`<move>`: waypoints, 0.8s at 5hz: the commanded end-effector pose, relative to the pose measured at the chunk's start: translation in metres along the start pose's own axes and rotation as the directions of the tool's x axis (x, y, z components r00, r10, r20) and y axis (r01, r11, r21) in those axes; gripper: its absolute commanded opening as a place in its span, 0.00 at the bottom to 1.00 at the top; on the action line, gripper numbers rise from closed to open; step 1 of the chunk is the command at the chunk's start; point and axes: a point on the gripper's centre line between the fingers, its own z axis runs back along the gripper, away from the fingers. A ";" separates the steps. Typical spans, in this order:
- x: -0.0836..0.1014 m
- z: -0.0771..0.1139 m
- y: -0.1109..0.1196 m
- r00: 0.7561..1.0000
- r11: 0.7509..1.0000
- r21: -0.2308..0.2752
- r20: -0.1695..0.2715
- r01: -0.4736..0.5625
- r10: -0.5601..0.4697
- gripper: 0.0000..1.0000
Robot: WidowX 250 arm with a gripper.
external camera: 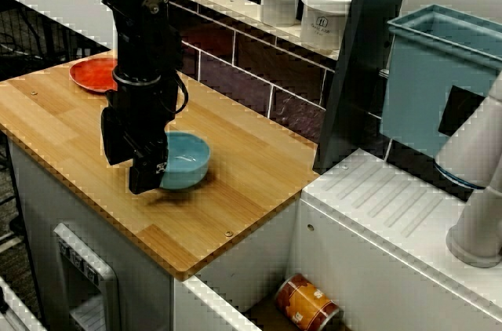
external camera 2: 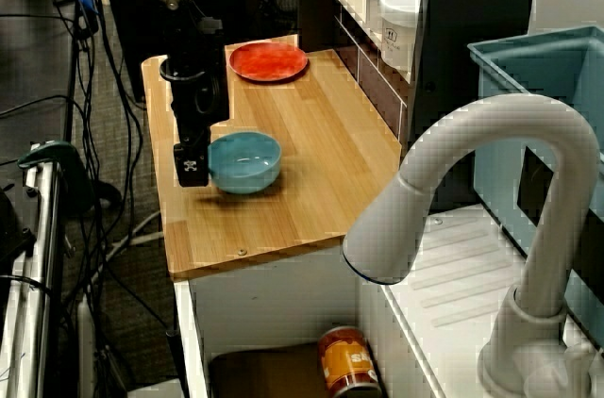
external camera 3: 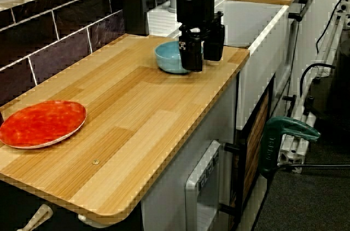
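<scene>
A blue bowl (external camera: 187, 160) (external camera 2: 247, 160) (external camera 3: 168, 56) sits near the sink end of the wooden counter (external camera: 235, 190). My black gripper (external camera: 149, 178) (external camera 2: 192, 172) (external camera 3: 192, 64) points straight down at the bowl's rim on the counter's open side. Its jaws stand open over that rim, one finger outside the bowl and one just inside. The bowl rests on the wood. The arm hides part of the bowl in the view from the plate end.
A red plate (external camera: 94, 74) (external camera 2: 269, 60) (external camera 3: 42, 123) lies at the counter's far end. White jars (external camera: 280, 0) stand on the tiled ledge behind. A drainboard (external camera: 376, 205), teal bin (external camera: 439, 72), white faucet (external camera 2: 472, 162) and a can (external camera 2: 347, 360) lie past the counter's edge.
</scene>
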 end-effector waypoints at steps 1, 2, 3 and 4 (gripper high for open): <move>0.027 0.006 0.012 0.999 0.999 -0.006 0.014 -0.034 0.034 1.00; 0.031 0.008 0.016 0.999 0.999 -0.012 0.013 -0.044 0.044 1.00; 0.029 0.014 0.020 0.999 0.999 -0.022 0.019 -0.049 0.049 1.00; 0.024 0.019 0.024 0.998 0.998 -0.030 0.024 -0.050 0.051 1.00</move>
